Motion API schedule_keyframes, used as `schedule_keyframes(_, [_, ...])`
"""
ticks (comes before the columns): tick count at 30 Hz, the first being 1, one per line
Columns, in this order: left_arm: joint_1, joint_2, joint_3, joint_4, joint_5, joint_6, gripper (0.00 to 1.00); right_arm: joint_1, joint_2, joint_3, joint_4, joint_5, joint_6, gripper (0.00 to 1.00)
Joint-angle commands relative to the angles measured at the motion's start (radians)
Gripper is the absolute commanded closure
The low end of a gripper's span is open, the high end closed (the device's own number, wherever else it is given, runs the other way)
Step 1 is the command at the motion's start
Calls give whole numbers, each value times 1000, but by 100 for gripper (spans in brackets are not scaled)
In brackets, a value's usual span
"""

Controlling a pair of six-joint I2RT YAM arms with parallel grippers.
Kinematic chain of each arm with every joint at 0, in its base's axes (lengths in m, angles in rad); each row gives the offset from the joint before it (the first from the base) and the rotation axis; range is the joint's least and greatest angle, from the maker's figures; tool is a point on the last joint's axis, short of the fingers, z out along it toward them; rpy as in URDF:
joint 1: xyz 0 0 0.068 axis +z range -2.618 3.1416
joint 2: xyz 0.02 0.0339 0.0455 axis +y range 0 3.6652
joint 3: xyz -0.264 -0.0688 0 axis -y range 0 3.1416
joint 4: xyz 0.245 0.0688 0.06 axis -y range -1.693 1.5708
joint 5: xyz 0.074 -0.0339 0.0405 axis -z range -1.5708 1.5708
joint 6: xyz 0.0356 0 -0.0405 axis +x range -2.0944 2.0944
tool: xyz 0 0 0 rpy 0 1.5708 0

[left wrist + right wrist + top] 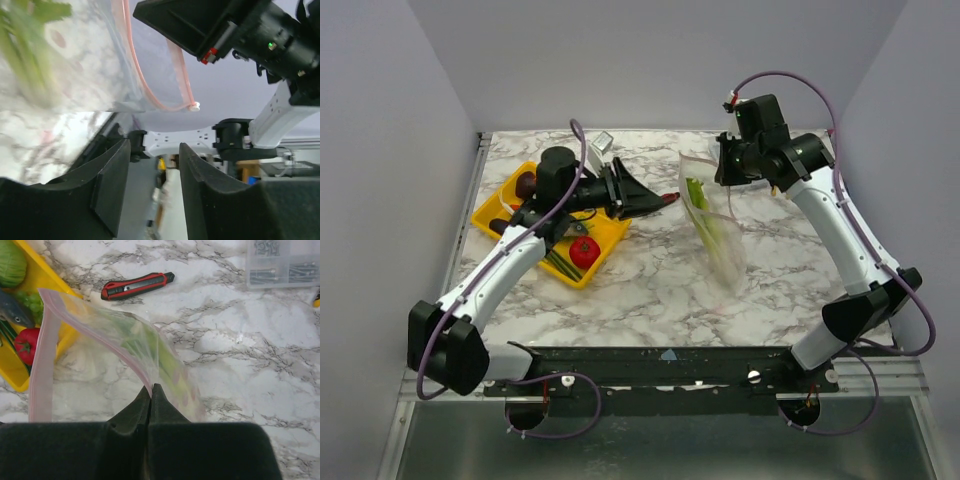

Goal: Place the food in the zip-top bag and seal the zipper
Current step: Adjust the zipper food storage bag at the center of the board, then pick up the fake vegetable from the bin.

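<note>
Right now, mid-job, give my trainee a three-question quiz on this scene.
1. True or false: the right gripper is shut on the zip-top bag.
2. What already lies inside the bag? A) tomato B) celery stalks C) fish
3. Fill in: the left gripper is ____ and empty.

Key: 1 true; 2 B; 3 open.

- A white marble-patterned table (650,280) with grey veins fills the middle.
- Plain pale lavender-grey walls (620,60) enclose it on 3 sides.
- Soft, even light.
</note>
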Motion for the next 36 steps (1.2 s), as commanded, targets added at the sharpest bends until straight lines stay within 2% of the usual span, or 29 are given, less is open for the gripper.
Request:
schedule_keyframes(1, [96, -132, 50, -241, -59, 278, 51, -22, 13, 40, -5, -60, -34, 100])
schedule_keyframes(7, [262, -247, 66, -528, -216, 587, 41, -25, 2, 46, -13, -64, -30, 100])
schedule_keyframes(8, [290, -250, 65, -561, -253, 621, 32, -24, -2, 44, -13, -64, -29, 100])
schedule_keyframes(12, [407, -218, 31, -619, -377, 657, 28, -25, -12, 52, -14, -64, -36, 100])
schedule_keyframes(15, [505, -155, -1, -632, -452, 557, 30, -25, -15, 56, -10, -64, -39, 100])
schedule_keyframes(18, [590, -113, -77, -573, -497, 434, 34, -24, -17, 42, -3, -64, -41, 100])
schedule_keyframes(22, [633, -85, -131, -457, -649, 398, 35, -25, -34, 1, 27, -105, -40, 100])
schedule_keyframes(25, [667, -9, -98, -391, -738, 453, 40, -25, -39, -13, 33, -107, -39, 100])
schedule_keyframes(27, [680, 67, -36, -400, -737, 531, 42, -25, -43, -15, 35, -110, -41, 100])
schedule_keyframes(32, [682, 279, 148, -525, -809, 781, 50, -24, -53, -17, 42, -118, -41, 100])
schedule_keyframes(36, [691, 424, 277, -644, -772, 799, 57, -25, -56, -25, 47, -116, -42, 100])
